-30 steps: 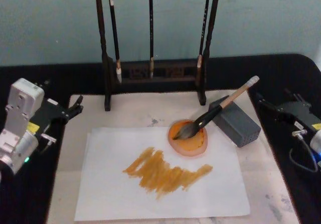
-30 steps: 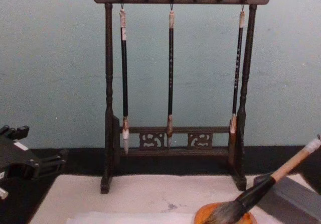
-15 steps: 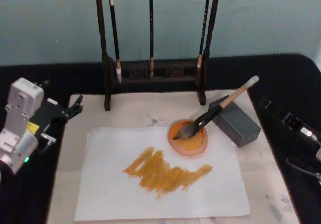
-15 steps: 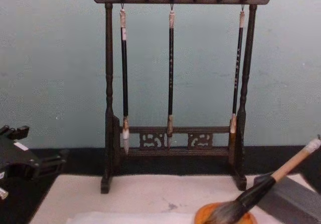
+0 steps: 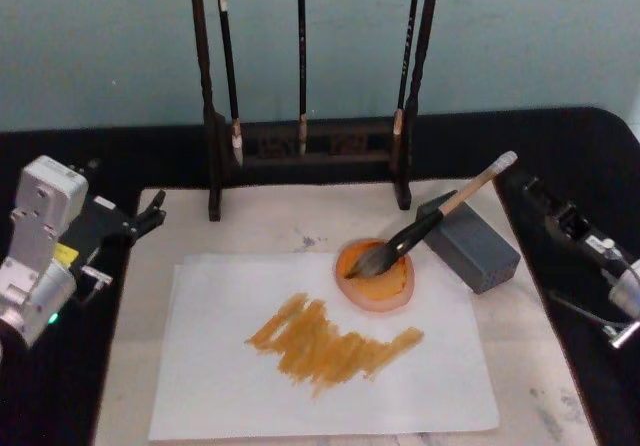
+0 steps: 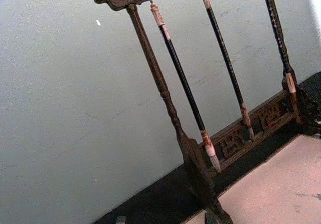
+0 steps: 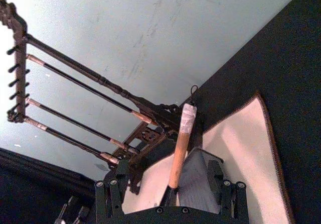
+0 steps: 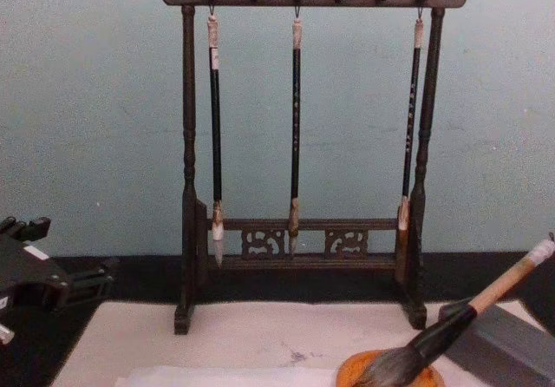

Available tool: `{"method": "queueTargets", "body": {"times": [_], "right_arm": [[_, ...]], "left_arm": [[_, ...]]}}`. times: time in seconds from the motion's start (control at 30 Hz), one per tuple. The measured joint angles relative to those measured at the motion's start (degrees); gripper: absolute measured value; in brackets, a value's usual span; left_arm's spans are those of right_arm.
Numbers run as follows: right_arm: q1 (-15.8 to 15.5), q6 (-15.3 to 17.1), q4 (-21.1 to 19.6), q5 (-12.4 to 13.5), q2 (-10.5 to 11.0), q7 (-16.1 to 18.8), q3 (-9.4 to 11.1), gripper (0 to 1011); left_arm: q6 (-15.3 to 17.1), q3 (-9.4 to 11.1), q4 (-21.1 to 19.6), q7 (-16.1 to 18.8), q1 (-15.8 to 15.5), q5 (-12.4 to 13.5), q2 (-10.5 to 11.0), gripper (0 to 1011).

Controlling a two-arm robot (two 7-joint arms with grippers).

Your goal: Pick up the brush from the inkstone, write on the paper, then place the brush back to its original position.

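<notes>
A pale blue-green wall point(image 8: 87, 144) backs a black table point(image 5: 600, 136) on which a cream mat point(image 5: 290, 216) is spread. At the mat's far edge stands a dark wooden rack point(image 8: 186, 144) hung with three thin brushes point(image 8: 296, 118). The paper point(image 5: 220, 386) lies on the near part of the mat and carries a band of orange-brown strokes point(image 5: 320, 346). The left gripper point(image 5: 150, 211) sits off the mat's left edge, well apart from the work; its jaws are open. The right gripper point(image 5: 548, 209) hovers over the black table just right of the mat, jaws spread wide and holding nothing. A grey block point(image 5: 480, 251) rests between it and the inkstone point(image 5: 375, 288), which sits on the paper's far edge, right of centre. The brush point(image 5: 440, 214) lies with its bristles in the inkstone and its shaft propped on the block. Its long axis rises back and to the right, whitish end toward the right jaws. The handle appears to line up between them, so the right arm is much the nearer.
</notes>
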Motion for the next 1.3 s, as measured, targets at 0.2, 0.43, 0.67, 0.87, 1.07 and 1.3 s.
{"method": "queueTargets", "body": {"times": [0.2,0.43,0.67,0.87,1.07,1.3], "right_arm": [[4.13,-1.67,4.25,-1.08,-1.07,0.53,-2.84,1000],[8.62,-4.31,9.71,-2.74,-2.53,1.83,-5.61,1000],[12.83,-6.44,15.46,-3.09,-4.21,2.62,-7.67,1000],[14.69,-7.67,17.98,-2.91,-5.08,2.31,-8.73,1000],[15.35,-8.38,18.71,-2.55,-5.10,1.85,-9.64,1000],[15.36,-8.36,18.72,-2.55,-5.10,1.82,-9.57,1000]], "left_arm": [[0.00,0.00,0.00,0.00,0.00,0.00,0.00,1010],[0.00,0.00,0.00,0.00,0.00,0.00,0.00,1010],[0.00,0.00,0.00,0.00,0.00,0.00,0.00,1010],[0.00,0.00,0.00,0.00,0.00,0.00,0.00,1010],[0.00,0.00,0.00,0.00,0.00,0.00,0.00,1010],[0.00,0.00,0.00,0.00,0.00,0.00,0.00,1009]]}}
